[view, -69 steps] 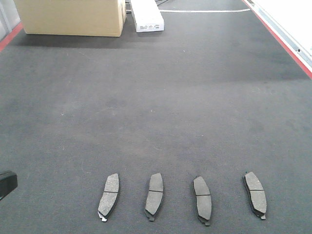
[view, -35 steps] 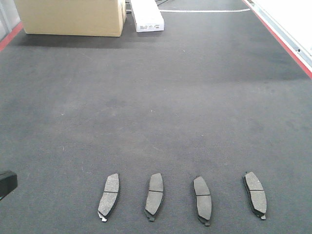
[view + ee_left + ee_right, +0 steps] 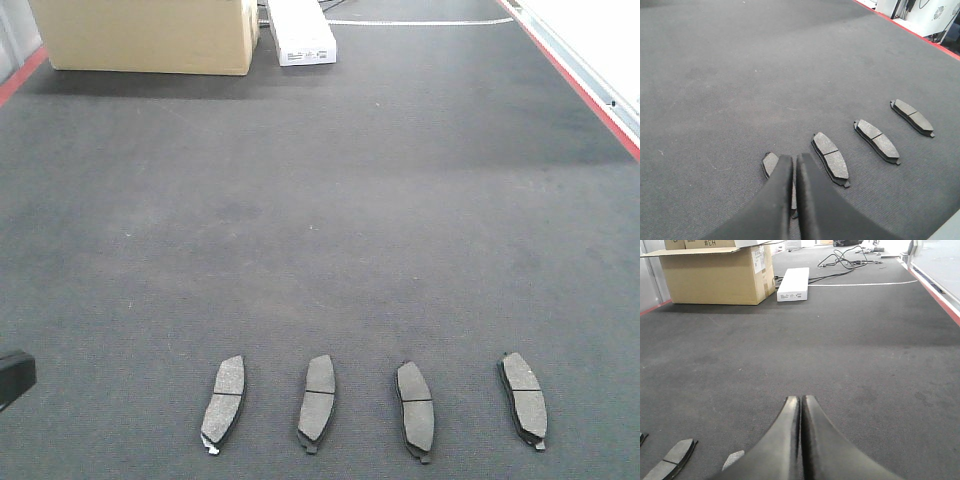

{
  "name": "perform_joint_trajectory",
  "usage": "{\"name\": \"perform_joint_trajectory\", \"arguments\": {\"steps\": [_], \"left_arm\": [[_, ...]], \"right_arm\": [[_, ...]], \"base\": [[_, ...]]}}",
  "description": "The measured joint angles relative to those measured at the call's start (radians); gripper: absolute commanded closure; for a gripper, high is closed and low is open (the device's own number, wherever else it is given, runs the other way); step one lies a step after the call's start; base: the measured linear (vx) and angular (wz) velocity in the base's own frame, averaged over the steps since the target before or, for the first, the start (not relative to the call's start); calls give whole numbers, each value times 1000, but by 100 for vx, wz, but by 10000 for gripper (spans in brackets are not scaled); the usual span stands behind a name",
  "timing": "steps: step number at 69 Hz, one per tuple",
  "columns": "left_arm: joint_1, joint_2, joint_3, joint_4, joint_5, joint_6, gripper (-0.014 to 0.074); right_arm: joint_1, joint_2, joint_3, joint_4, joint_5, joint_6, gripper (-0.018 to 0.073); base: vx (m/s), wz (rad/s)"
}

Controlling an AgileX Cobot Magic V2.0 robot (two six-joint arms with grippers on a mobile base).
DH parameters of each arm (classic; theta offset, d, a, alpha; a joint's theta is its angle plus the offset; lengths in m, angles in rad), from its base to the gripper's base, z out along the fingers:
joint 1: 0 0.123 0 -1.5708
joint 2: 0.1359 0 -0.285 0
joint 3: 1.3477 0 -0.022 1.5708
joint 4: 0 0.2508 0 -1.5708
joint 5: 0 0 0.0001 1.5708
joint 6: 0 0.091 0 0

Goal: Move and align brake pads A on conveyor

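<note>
Several brake pads A lie side by side in a row on the conveyor, near its front edge: the leftmost pad, two middle ones and the rightmost. In the left wrist view my left gripper is shut and empty, hovering over the leftmost pad, which its fingers partly hide. The other pads run off to its right. My right gripper is shut and empty above bare belt, with parts of three pads at the lower left.
A cardboard box and a flat white box stand at the belt's far end. Red edge strips run along both sides. Cables lie beyond the white box. A dark part of my left arm shows at the left edge.
</note>
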Motion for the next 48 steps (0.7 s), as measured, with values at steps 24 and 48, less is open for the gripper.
{"name": "perform_joint_trajectory", "arguments": {"steps": [24, 48], "left_arm": [[0, 0, 0, -272, -83, 446, 603], [100, -84, 44, -272, -143, 477, 603]], "right_arm": [[0, 0, 0, 0, 0, 0, 561], [0, 0, 1, 0, 0, 0, 561]], "base": [[0, 0], [0, 0]]}}
